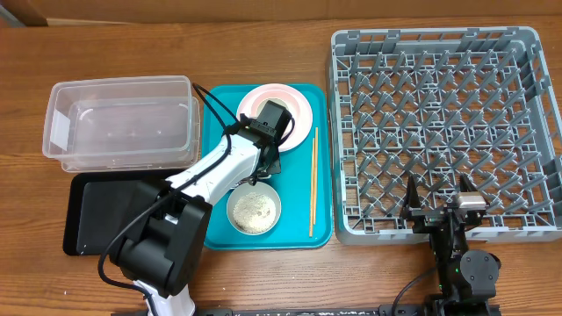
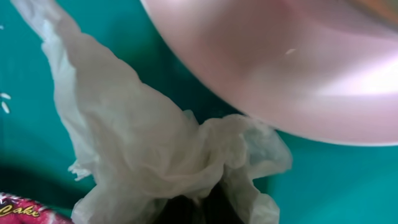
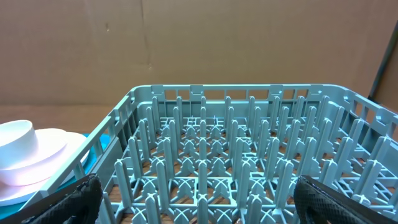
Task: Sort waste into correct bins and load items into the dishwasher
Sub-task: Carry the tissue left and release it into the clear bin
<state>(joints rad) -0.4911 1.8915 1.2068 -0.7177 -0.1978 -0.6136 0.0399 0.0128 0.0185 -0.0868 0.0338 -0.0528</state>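
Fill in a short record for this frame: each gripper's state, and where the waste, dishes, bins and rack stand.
left gripper: shut on the napkin, low over the teal tray
right gripper: open, empty, at the dish rack edge
snack wrapper: on the tray beside the napkin
pink plate: on the tray, next to the napkin
rice bowl: on the tray
chopsticks: along the tray's right side
clear tub: nothing seen inside
black tray: partly hidden by the left arm
rack load: none seen
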